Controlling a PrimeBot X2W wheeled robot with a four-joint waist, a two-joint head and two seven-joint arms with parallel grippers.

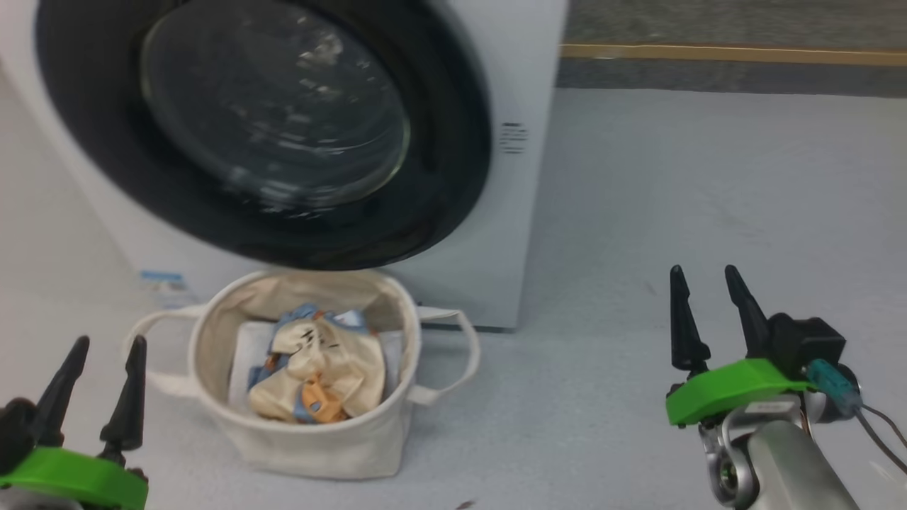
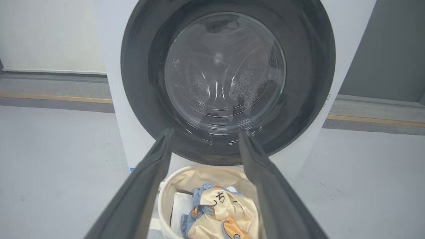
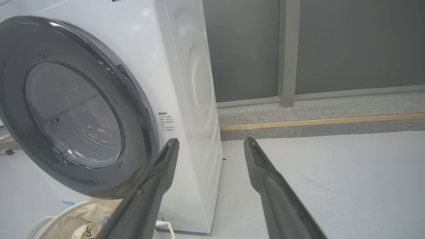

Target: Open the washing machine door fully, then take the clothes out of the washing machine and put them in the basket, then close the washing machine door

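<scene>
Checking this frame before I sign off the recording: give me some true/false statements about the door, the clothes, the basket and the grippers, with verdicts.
1. The washing machine door is shut against the washing machine. True.
2. The clothes lie inside the drum. False: they lie in the basket.
3. The right gripper holds a garment. False: its fingers are apart and empty.
4. The left gripper is open. True.
5. The basket stands on the floor below the door. True.
</scene>
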